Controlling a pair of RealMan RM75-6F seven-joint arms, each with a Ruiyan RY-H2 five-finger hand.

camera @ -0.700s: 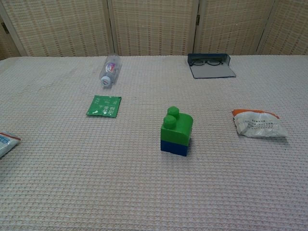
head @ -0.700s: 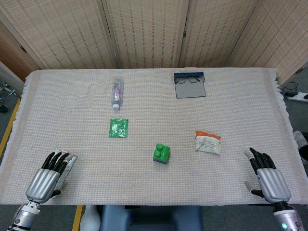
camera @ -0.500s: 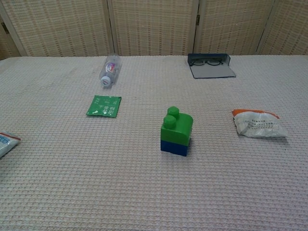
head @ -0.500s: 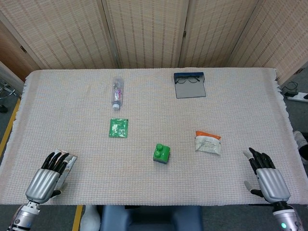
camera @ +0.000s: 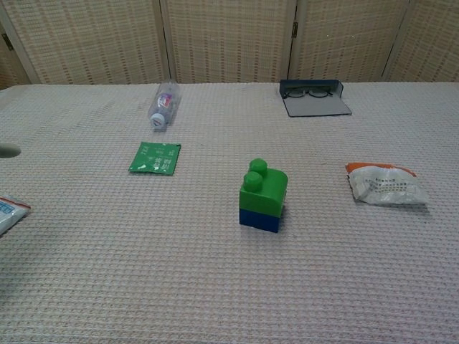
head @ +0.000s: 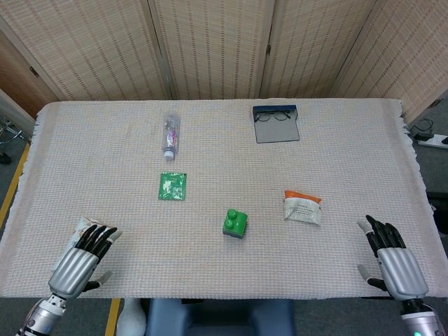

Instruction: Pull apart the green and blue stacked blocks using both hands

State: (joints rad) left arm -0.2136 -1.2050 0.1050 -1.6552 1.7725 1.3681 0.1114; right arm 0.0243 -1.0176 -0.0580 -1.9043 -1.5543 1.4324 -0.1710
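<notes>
The table (head: 364, 140) carries the 2 blocks near its front middle, green block (camera: 264, 190) pressed onto the blue block (camera: 259, 219), not yet separated. The left hand (head: 80, 257) and right hand (head: 392, 255) sit at the near corners, fingers spread, holding nothing, well apart from the stack. The whole pull remains.

green block (camera: 262, 188) on blue block (camera: 259, 218); green packet (camera: 155, 158); white-orange pouch (camera: 386, 185); beige woven tablecloth (camera: 215, 272).
</notes>
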